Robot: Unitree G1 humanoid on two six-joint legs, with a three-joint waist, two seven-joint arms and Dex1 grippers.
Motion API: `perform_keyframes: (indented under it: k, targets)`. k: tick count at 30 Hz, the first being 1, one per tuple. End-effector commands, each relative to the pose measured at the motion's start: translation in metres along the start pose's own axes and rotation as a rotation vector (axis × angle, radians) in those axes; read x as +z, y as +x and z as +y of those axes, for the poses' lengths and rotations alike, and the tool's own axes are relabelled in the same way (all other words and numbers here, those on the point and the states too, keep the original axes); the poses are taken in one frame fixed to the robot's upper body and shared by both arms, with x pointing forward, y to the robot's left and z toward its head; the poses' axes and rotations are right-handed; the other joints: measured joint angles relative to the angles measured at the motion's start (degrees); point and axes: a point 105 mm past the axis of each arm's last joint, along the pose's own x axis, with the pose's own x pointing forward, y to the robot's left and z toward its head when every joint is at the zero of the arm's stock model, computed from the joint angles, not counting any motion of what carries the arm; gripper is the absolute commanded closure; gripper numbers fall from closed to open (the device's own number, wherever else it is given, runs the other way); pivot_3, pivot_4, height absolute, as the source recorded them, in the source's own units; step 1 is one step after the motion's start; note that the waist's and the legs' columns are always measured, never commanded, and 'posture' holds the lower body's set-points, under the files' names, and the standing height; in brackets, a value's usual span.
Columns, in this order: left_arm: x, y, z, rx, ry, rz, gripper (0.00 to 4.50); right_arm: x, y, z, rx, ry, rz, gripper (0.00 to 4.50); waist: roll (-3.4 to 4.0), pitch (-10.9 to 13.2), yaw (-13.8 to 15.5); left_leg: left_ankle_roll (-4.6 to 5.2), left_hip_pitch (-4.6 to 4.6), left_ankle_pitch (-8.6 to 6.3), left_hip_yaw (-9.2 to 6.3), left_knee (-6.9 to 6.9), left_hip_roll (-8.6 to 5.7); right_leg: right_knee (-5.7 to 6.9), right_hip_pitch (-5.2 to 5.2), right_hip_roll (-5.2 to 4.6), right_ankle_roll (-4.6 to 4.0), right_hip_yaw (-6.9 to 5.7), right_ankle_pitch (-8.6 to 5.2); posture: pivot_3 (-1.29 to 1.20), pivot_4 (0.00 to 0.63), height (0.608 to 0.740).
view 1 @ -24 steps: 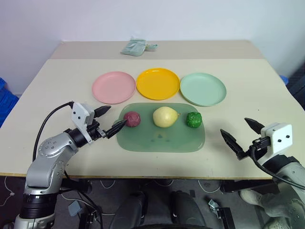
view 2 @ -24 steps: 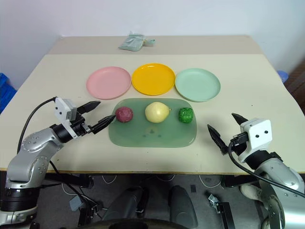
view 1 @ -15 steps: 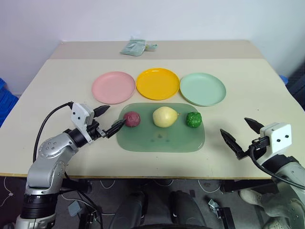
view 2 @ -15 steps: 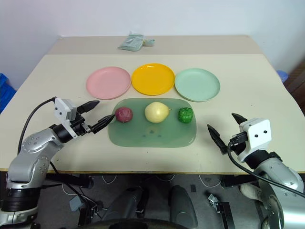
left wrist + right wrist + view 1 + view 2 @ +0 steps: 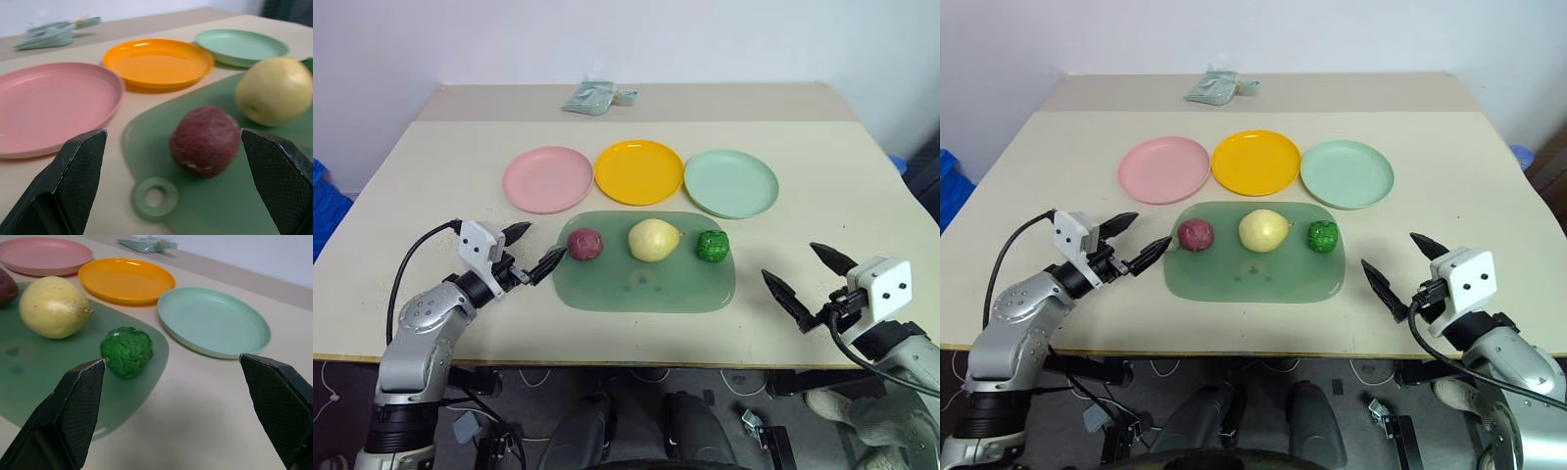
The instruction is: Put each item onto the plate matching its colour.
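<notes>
Toy foods, 3 of them, all sit in a row on the translucent green tray point(image 5: 646, 289), none on a plate yet. Dark red-purple round one point(image 5: 584, 245) at the tray's left end; pale yellow pear-shaped one point(image 5: 652, 240) in the middle w/ its stem tip toward the right; bumpy dark green one point(image 5: 712, 246) at the right end. Items are apart from each other, not touching.

Plates: 3 round ones in a row just behind the tray, nothing on them. Pink plate point(image 5: 547, 179) left, yellow-orange plate point(image 5: 638, 171) centre, pale mint green plate point(image 5: 731, 182) right. Yellow-orange rim looks close to or touching its neighbours; cannot tell which. Near edge of the mint plate sits close to the tray's far right corner.

Tray has a small ring-shaped tab point(image 5: 155, 197) at its left edge, seen in left wrist view just in front of the red-purple item.

L gripper point(image 5: 533, 250): fingers spread wide, holding nothing. Over the table point(image 5: 431, 196) just left of the tray, pointing toward the red-purple item; nearer fingertip is close to it, w/ a gap visible.

R gripper point(image 5: 806, 282): fingers spread wide, holding nothing. Over the table to the right of the tray, well apart from the green item, aimed toward it and the mint plate per right wrist view.

Small grey-green packet point(image 5: 592, 97) lies at the far edge of the table, behind the plates.
</notes>
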Motion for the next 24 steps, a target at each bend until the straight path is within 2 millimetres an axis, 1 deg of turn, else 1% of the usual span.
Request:
perform_keyframes:
  k: [1, 3, 5, 7, 11, 18, 21, 24]
  targets:
    - [0.011, 0.008, 0.001, 0.034, -0.013, -0.044, 0.02, 0.013, 0.001, 0.019, 0.156, -0.053, -0.067, 0.0, 0.0, 0.0, 0.0, 0.0, 0.01, 0.0, 0.0, 0.0, 0.0, 0.0, 0.0, 0.0, 0.02, 0.0, 0.01, 0.0, 0.15, 0.74]
    - [0.011, 0.014, -0.001, 0.05, -0.038, -0.05, 0.02, 0.015, 0.002, 0.03, 0.244, -0.083, -0.091, 0.0, -0.01, 0.0, 0.0, 0.01, 0.0, 0.0, 0.0, 0.01, 0.0, 0.0, 0.02, 0.0, 0.05, -0.01, 0.03, 0.0, 0.15, 0.74]
    - [0.012, 0.02, -0.002, 0.076, -0.059, -0.053, 0.02, 0.019, 0.005, 0.036, 0.298, -0.076, -0.123, 0.0, -0.03, 0.0, 0.0, 0.01, 0.02, 0.0, 0.0, 0.03, 0.0, 0.0, 0.04, 0.01, 0.15, -0.03, 0.08, 0.0, 0.15, 0.74]
    - [0.012, 0.023, -0.003, 0.1, -0.062, -0.049, 0.02, 0.022, 0.007, 0.04, 0.337, -0.073, -0.144, 0.0, -0.04, 0.0, -0.1, 0.02, 0.03, 0.01, 0.0, 0.04, 0.0, 0.0, 0.05, 0.0, 0.19, -0.03, 0.11, 0.0, 0.15, 0.74]
    - [0.014, 0.029, 0.003, 0.206, -0.07, -0.027, 0.02, 0.029, 0.017, 0.047, 0.38, -0.05, -0.183, 0.0, -0.08, 0.0, -0.1, 0.04, 0.04, 0.02, 0.0, 0.03, 0.0, 0.02, 0.04, 0.01, 0.2, -0.02, 0.11, 0.0, 0.15, 0.74]
    - [0.027, 0.04, 0.012, 0.34, -0.116, -0.031, 0.02, 0.036, 0.033, 0.044, 0.387, -0.065, -0.202, 0.0, -0.21, 0.1, 0.2, 0.01, 0.03, 0.01, 0.0, 0.06, 0.0, 0.01, 0.05, 0.02, 0.21, -0.03, 0.12, 0.0, 0.15, 0.74]
    - [0.031, 0.048, 0.002, 0.326, -0.156, -0.015, 0.02, 0.036, 0.037, 0.041, 0.371, -0.079, -0.199, 0.0, -0.22, 0.1, 0.5, 0.04, 0.03, 0.03, 0.0, 0.06, 0.0, 0.01, 0.04, 0.02, 0.22, -0.04, 0.13, 0.0, 0.15, 0.74]
    - [0.035, 0.048, -0.013, 0.276, -0.119, -0.008, 0.02, 0.036, 0.04, 0.039, 0.358, -0.084, -0.203, 0.0, -0.22, 0.1, 0.5, 0.08, 0.02, 0.05, 0.01, 0.01, 0.0, 0.02, 0.0, 0.04, 0.22, -0.03, 0.12, 0.0, 0.15, 0.74]
